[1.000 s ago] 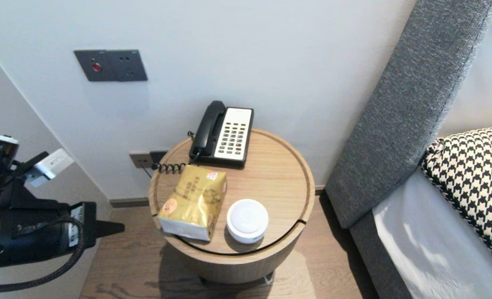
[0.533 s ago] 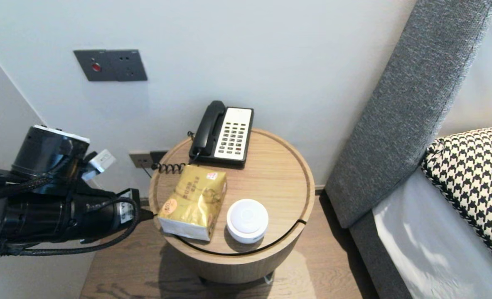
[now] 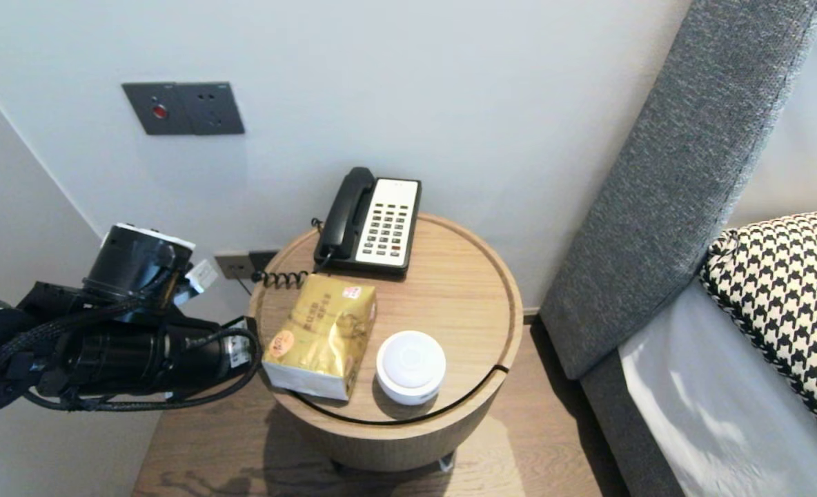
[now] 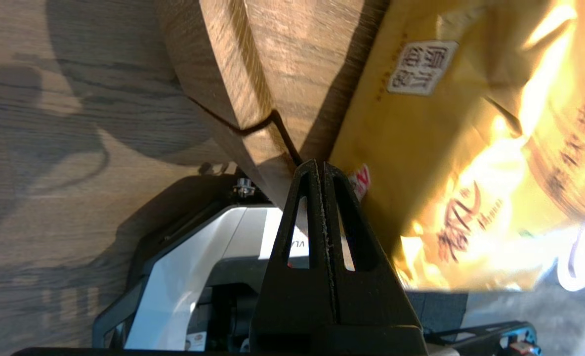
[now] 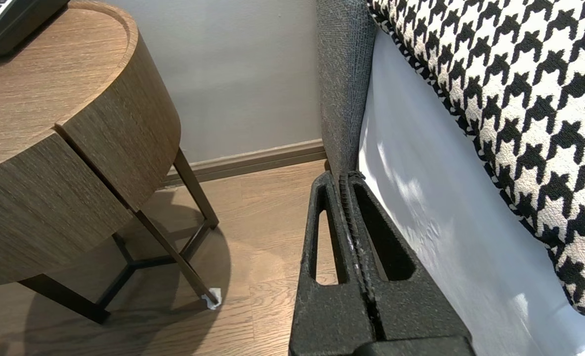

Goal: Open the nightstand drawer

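A: One gold tissue pack [image 3: 322, 335] lies flat on the round wooden table [image 3: 464, 290], at its front left edge. Where do you see the left gripper [image 4: 319, 168]?

B: You find it level with the tabletop, jaws pressed together on nothing. Its tips are at the rim, just beside the pack's near corner; contact cannot be told.

A: And around the pack?

B: A white round device [image 3: 410, 366] sits just beside it, and a telephone [image 3: 374, 224] stands behind, near the wall. Your right gripper [image 5: 347, 178], also closed and empty, hangs low beside the bed [image 5: 421, 222].
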